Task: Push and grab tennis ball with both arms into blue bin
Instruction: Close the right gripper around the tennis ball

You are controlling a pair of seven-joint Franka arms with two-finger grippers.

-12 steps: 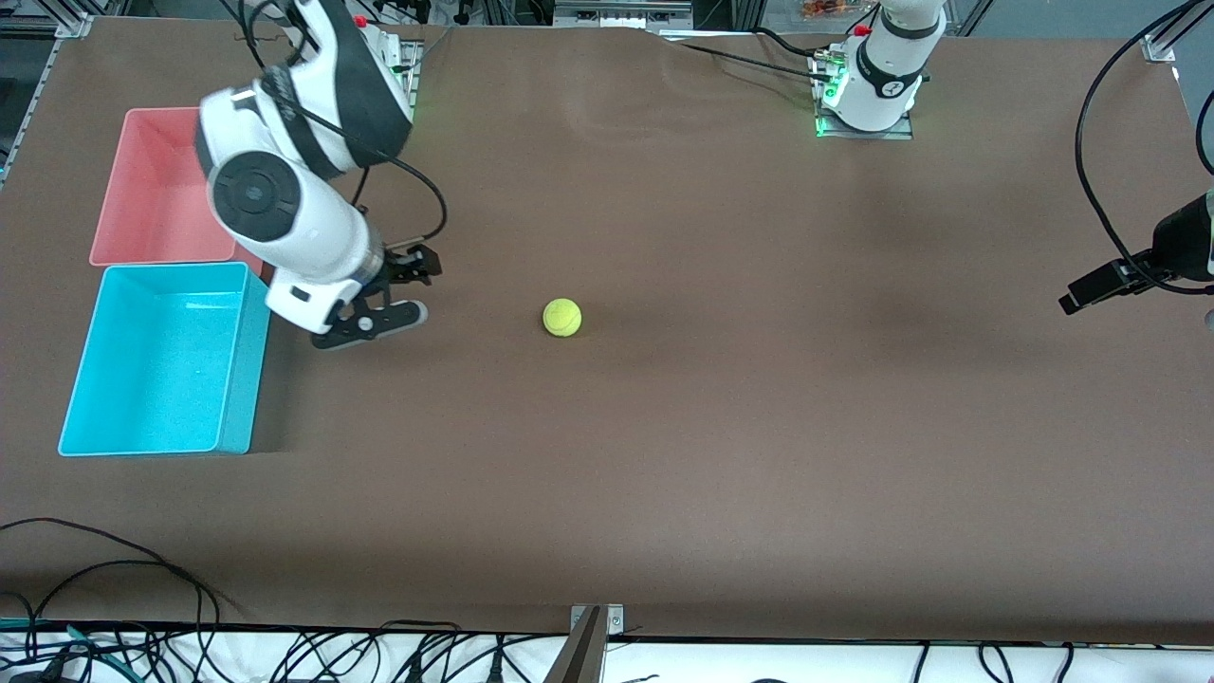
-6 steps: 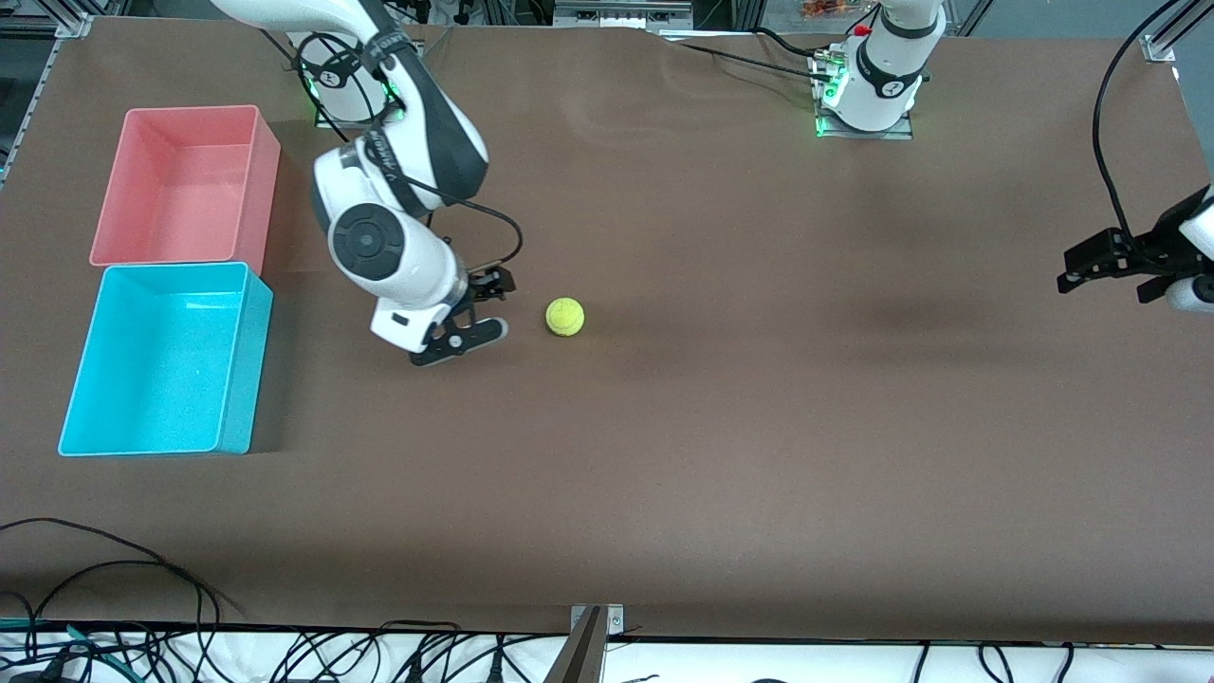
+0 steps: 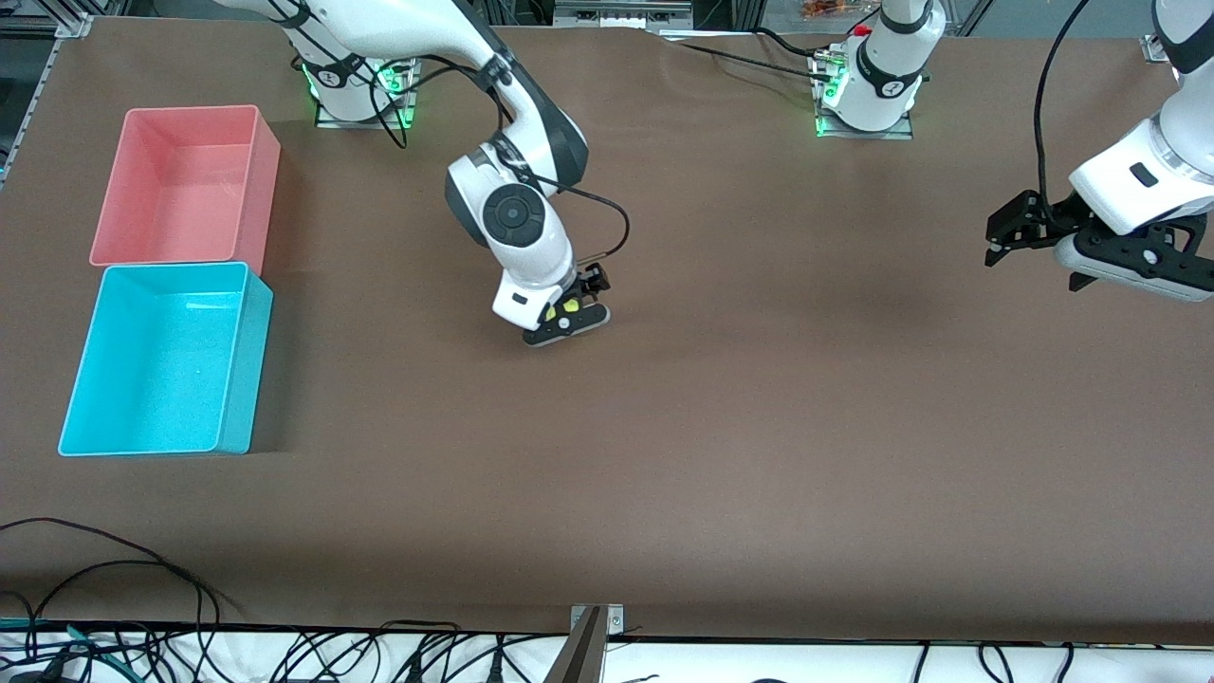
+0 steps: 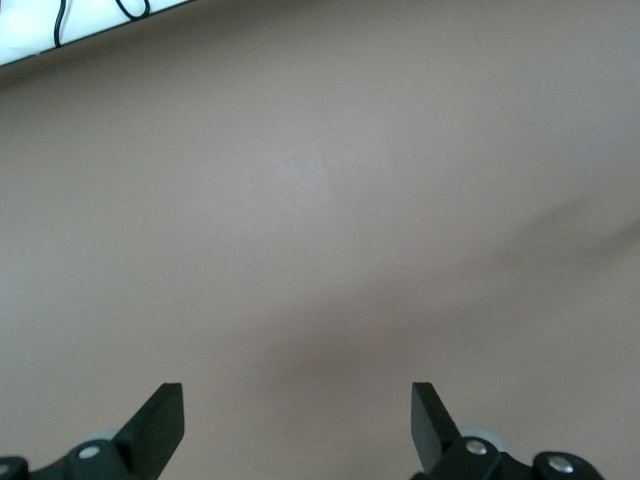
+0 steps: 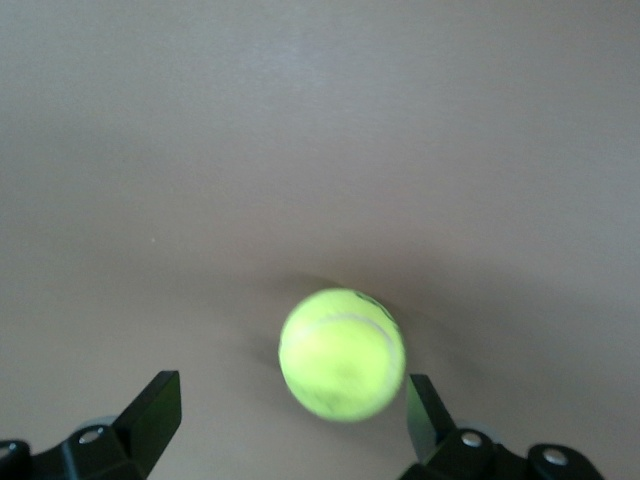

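Brown table [image 3: 759, 427] — ball [image 5: 342, 353] mostly hidden below right gripper's [image 5: 290, 420] spread fingers; left gripper [image 4: 297, 420] fingers apart, empty.

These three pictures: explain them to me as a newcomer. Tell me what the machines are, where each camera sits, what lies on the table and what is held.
Two white robot arms stand at a brown table. The wide picture comes from a high camera facing them; the other two come from cameras on their wrists.

The right gripper is down at mid-table over the tennis ball, which sits on the table below its open fingers but is not gripped. In the wide picture the gripper hides most of the ball.

The left gripper is open and holds nothing, over bare table at the left arm's end.

At the right arm's end are the blue bin and, beside it and farther from the front camera, a pink bin.
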